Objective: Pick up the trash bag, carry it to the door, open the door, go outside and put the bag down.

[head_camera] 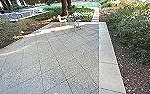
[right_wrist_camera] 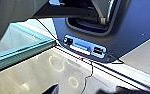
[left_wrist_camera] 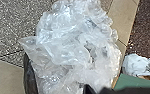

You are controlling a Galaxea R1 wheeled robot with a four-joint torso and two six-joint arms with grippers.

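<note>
I am viewing an outdoor terrace of speckled grey square slabs. A pale, smooth stone border is running along its right side, from near to far. Right of the border, brown mulch is covering the ground, and a dense green shrub is growing there. At the far edge of the terrace, a small white and pink object is standing left of a small grey object with thin legs; both are appearing too small to identify. Farther off, a brown tree trunk is rising, a pale path is leading away, and a bright green lawn is spreading beyond.

Trash bag location: I am seeing the crumpled, translucent plastic trash bag at the left wrist, with paving and border showing around it. Glossy black material is lying against the bag. White bunched material is showing beside a flat green surface.

Pincer status: I am viewing part of the left pincer beside the bag, but cannot tell whether it is clamping. At the right pincer, I cannot tell the state either.
</note>
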